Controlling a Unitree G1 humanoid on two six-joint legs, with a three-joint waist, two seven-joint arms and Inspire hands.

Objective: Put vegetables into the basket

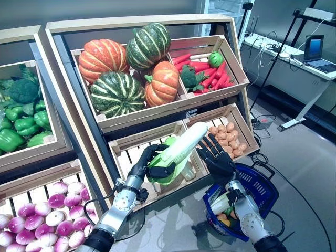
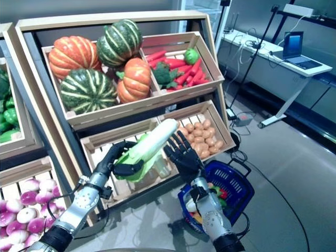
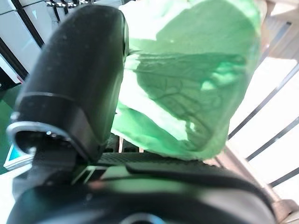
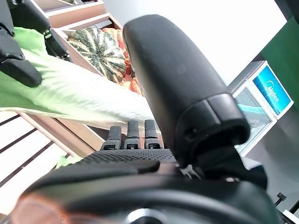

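Observation:
A long cabbage [image 1: 181, 147] with a white stalk and green leaves is held up in front of the lower middle crate [image 1: 126, 144]. My left hand [image 1: 152, 163] is shut on its leafy end [image 3: 187, 93]. My right hand [image 1: 214, 153] stands open just right of the white stalk [image 4: 88, 95], fingers straight and spread beside it. The blue basket [image 1: 257, 184] sits on the floor below my right arm, with a few vegetables [image 1: 223, 207] inside.
A wooden stand holds crates: pumpkins [image 1: 126, 68] top middle, carrots and broccoli [image 1: 205, 71] top right, potatoes [image 1: 228, 137] lower right, green peppers [image 1: 21, 126] left, turnips [image 1: 42, 215] lower left. A desk with a laptop [image 1: 317, 52] stands far right.

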